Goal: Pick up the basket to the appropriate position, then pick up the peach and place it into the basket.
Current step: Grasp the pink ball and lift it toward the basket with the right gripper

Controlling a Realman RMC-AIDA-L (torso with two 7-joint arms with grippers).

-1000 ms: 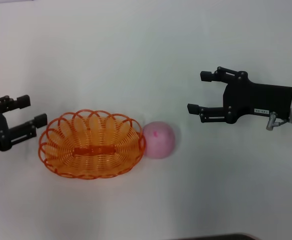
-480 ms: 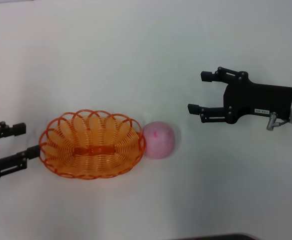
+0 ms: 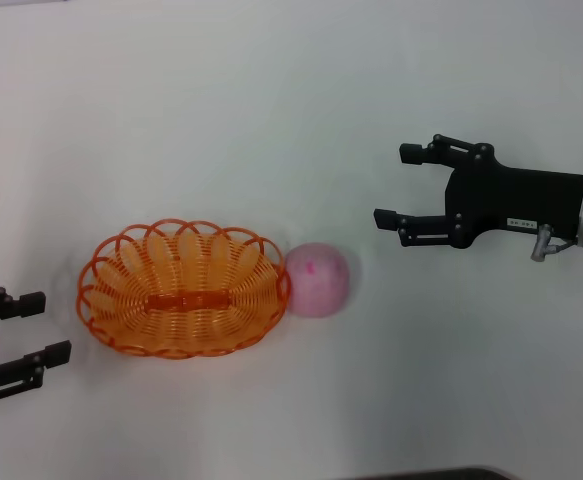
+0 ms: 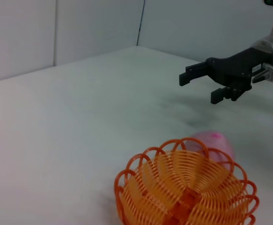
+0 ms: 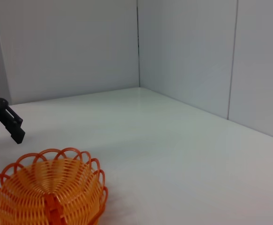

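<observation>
The orange openwork basket (image 3: 183, 298) stands empty on the white table, left of centre. The pale pink peach (image 3: 317, 279) lies on the table and touches the basket's right end. My left gripper (image 3: 46, 326) is open and empty at the lower left, a short way from the basket's left end and nearer the front edge. My right gripper (image 3: 398, 185) is open and empty, hovering to the right of the peach and farther back. The left wrist view shows the basket (image 4: 188, 194), the peach (image 4: 217, 142) behind it, and the right gripper (image 4: 200, 88) beyond. The right wrist view shows the basket (image 5: 47, 192).
The white table (image 3: 271, 100) is bounded by grey walls (image 5: 188, 51) at the back. A dark edge (image 3: 441, 474) shows at the table's front.
My left gripper has drawn back from the basket's left end toward the table's front, still open. The basket, the peach and the right arm have not moved.
</observation>
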